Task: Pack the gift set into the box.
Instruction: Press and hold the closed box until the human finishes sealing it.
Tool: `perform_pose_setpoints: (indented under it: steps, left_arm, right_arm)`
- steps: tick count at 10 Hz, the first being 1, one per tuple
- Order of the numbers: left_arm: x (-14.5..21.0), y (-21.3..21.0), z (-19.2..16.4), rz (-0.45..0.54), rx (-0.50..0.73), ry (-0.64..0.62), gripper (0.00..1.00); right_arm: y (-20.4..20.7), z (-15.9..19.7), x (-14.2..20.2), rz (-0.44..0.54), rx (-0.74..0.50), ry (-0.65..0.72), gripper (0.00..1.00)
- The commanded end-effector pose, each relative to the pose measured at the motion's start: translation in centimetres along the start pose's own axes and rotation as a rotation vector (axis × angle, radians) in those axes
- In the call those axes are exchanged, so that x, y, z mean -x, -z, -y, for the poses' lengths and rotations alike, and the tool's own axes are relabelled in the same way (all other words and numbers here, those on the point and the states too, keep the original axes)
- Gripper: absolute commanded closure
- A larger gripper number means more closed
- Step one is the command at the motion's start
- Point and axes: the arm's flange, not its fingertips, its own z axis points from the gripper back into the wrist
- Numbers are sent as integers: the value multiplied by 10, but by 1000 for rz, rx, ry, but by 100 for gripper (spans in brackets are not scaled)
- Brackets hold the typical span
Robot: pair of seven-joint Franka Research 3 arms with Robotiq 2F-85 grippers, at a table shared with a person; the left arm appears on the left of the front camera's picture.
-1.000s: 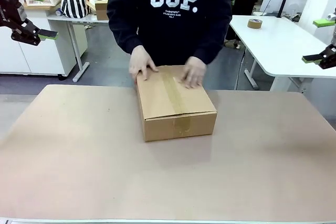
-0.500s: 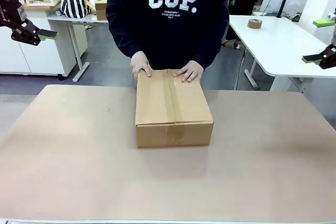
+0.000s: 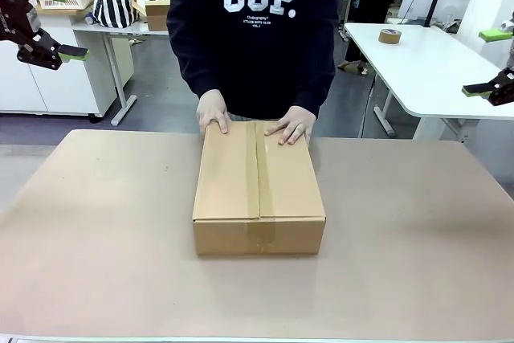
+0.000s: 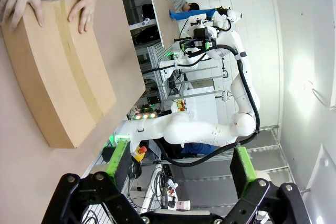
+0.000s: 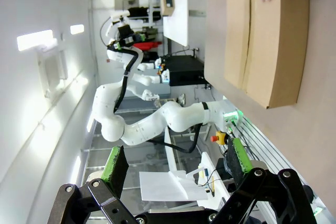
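- The box [image 3: 259,186] sits mid-table [image 3: 96,230], flaps closed and taped along the seam. I judge the gift set is sealed inside.
- The person presses one hand [image 3: 214,112] and the other hand [image 3: 291,126] on the box's far edge, probably to square it.
- The left gripper [image 3: 64,23] and right gripper [image 3: 486,62] hang released, well clear of the box on either side, leaving the person room.

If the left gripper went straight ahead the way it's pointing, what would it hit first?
Probably nothing near: the left gripper points past the box towards the right arm; depth is unclear.
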Motion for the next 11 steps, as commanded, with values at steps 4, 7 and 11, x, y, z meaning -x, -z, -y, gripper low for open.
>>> perform_pose_setpoints:
  steps: [4,7,11]
  left_arm:
    - [0,1,3,12,9,-1,0]
    - [0,1,3,12,9,-1,0]
    - [0,1,3,12,9,-1,0]
  right_arm:
    - [-2,-1,2,-5,17,-7,0]
    - [-2,-1,2,-5,17,-7,0]
    - [-2,-1,2,-5,17,-7,0]
